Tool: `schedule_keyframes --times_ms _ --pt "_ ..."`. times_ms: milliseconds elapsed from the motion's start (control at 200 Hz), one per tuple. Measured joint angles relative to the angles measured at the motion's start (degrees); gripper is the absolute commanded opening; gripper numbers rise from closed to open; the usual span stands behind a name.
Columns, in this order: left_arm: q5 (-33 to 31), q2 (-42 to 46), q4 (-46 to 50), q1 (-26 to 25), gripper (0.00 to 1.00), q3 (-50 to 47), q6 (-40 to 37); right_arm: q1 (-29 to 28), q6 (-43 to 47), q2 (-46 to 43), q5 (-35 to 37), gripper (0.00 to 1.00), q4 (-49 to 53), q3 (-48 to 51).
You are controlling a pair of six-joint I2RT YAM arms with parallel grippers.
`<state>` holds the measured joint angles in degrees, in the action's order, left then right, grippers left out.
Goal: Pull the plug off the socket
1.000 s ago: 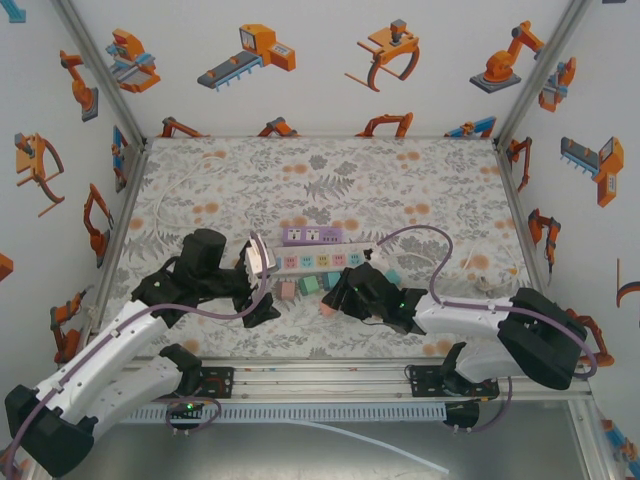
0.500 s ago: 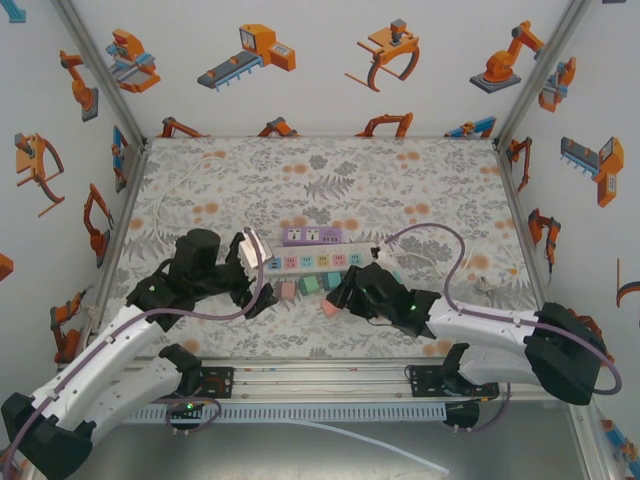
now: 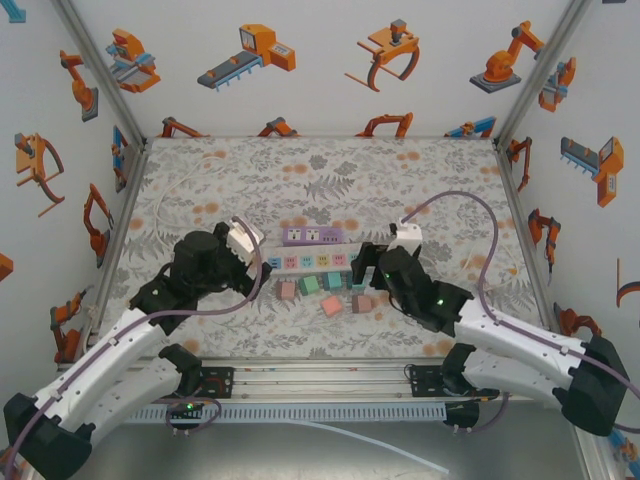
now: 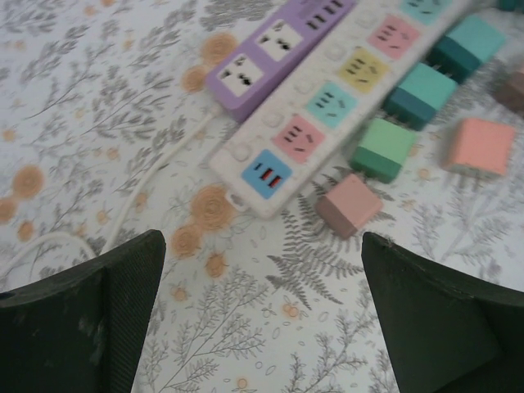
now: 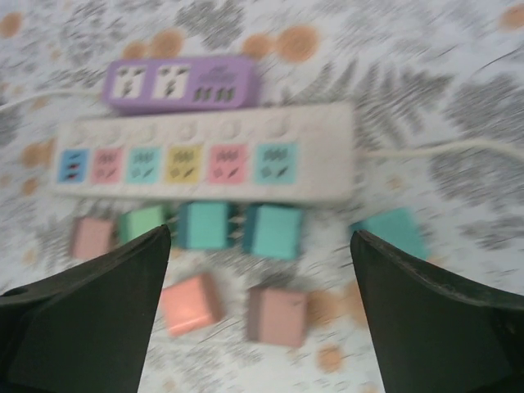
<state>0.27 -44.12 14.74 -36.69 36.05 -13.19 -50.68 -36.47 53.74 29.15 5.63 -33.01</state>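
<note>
On floral cloth (image 3: 330,190) | long white power strip (image 5: 205,162) | boxy pastel plugs (image 5: 272,231)

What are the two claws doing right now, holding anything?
Left gripper: open, holding nothing.
Right gripper: open, holding nothing.
</note>
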Motion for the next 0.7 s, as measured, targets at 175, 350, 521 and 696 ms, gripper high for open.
schedule_keyframes --times_ms 175,350,521,696 --pt "-12.7 -0.79 -7.85 2.16 0.97 -5.25 3.13 13.51 11.32 -0.26 2.01 0.99 -0.83 0.0" --pt "-21.88 -4.61 -14.12 8.46 0.97 -8.24 8.7 23.93 20.28 2.78 2.25 0.99 -6.97 0.79" --pt "-29.18 -9.46 -18.56 12.61 0.97 -9.75 13.14 31.71 25.68 8.41 1.14 0.99 -12.24 1.88" --pt "-32.46 -15.74 -24.2 16.5 0.97 -11.21 14.97 38.36 30.36 16.17 -1.44 1.0 -20.33 4.44"
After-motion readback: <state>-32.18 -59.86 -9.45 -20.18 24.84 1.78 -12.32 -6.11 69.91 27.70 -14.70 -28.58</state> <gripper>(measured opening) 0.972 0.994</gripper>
